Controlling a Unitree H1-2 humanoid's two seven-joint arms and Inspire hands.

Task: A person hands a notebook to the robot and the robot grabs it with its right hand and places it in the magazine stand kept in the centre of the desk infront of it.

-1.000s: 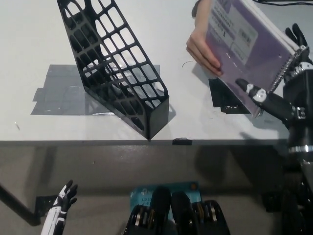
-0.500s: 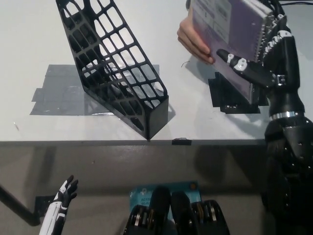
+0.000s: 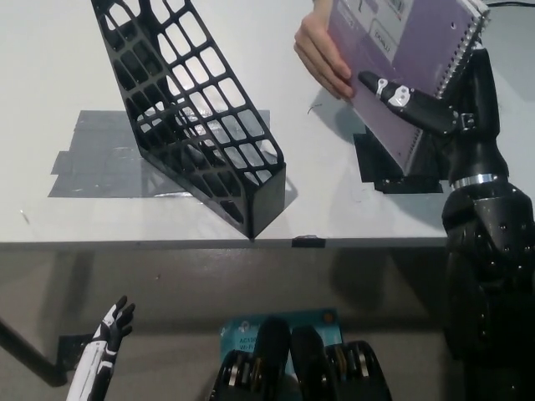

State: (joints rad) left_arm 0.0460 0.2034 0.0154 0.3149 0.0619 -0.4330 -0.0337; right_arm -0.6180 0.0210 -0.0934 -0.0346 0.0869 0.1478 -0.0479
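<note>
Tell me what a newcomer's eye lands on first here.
First, the purple spiral notebook at upper right, against the open black right hand while a person's hand holds its left edge. Next, the black lattice magazine stand on the white desk, upper left. The white left hand rests at lower left.

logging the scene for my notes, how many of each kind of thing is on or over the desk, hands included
magazine stand: 1
notebook: 1
grey tape patch: 1
robot hands: 2, the right hand open against the notebook, the left hand low beside the desk
person's hand: 1, on the notebook
total: 6
</note>
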